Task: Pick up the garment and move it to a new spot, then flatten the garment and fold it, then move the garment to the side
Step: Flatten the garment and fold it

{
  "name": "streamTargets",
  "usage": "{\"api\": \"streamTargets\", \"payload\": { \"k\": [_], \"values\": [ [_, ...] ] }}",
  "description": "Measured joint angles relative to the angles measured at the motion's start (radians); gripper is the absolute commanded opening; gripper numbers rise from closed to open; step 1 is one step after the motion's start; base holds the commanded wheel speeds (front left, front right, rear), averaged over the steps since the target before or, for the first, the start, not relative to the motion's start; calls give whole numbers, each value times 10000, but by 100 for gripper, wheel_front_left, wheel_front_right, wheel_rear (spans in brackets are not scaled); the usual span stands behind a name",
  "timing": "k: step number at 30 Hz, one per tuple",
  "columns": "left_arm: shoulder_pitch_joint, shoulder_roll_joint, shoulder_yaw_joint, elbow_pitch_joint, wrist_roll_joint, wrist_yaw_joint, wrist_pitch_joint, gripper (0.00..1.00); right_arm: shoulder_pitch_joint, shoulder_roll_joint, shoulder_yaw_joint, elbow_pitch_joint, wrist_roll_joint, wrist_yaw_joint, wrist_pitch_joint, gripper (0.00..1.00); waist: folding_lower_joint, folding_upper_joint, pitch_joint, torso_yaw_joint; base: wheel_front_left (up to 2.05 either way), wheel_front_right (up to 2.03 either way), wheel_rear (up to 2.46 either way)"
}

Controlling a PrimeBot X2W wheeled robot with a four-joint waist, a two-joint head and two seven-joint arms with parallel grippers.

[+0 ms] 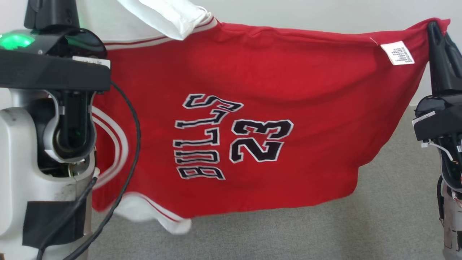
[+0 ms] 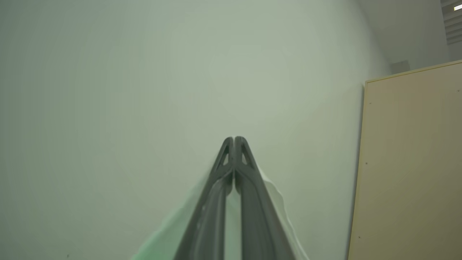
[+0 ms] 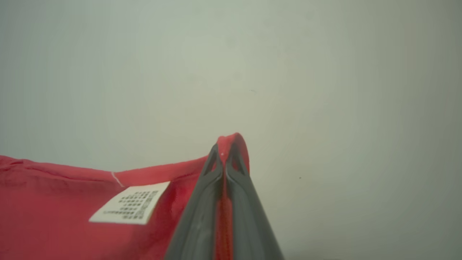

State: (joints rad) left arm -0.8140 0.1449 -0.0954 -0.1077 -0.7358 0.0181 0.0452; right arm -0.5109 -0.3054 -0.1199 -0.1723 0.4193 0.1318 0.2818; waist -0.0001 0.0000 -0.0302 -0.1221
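One garment (image 1: 252, 72), a red jersey with white cloth at one end, hangs spread in the air between two tools, clear of the grey surface (image 1: 379, 224) below. The right tool (image 3: 225, 151) is pinched tight on a red top corner, with cloth showing between its fingers, just beside the one white label (image 1: 397, 53). The left tool (image 2: 234, 139) is also closed, tips together, with pale cloth caught between and beside its fingers. The printed lettering and number lie sideways.
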Motion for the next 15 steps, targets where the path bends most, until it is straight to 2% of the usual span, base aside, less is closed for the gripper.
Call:
{"api": "streamTargets", "payload": {
  "k": [8,11,15],
  "values": [
    [-370,146,-111,165,-4,84,290,0,-35,-21,228,161,290,0,157,0,0,0,328,-205,0,0,0],
    [-806,88,-96,656,-46,86,299,0,-443,25,420,497,293,0,12,0,0,0,626,-253,0,0,0],
    [-1639,293,-119,1551,242,36,169,0,-1376,127,821,1367,334,0,-259,0,1,0,1153,-318,0,0,0]
  ]
}}
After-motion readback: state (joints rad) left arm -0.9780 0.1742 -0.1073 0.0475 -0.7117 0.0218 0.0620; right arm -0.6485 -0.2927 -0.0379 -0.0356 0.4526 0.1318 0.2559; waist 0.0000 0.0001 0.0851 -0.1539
